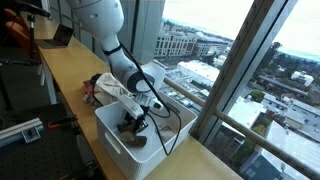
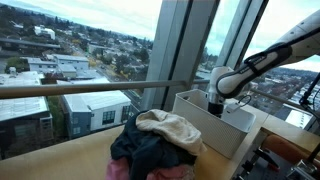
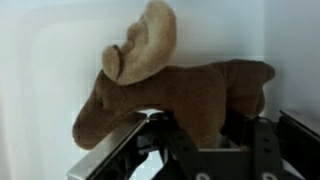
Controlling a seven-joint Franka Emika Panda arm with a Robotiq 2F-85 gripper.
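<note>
Pincer [image 1: 135, 117] pointing down into bin [image 1: 112, 143], at plush moose [image 3: 175, 95]

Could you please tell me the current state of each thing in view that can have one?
plush moose: lying on its side in the bin, between the jaws.
gripper: down inside the bin, jaws partly apart on either side of the moose's body; whether they grip it is unclear.
white bin: upright, no lid, holding the moose.
pile of clothes: crumpled in a heap beside the bin.
</note>
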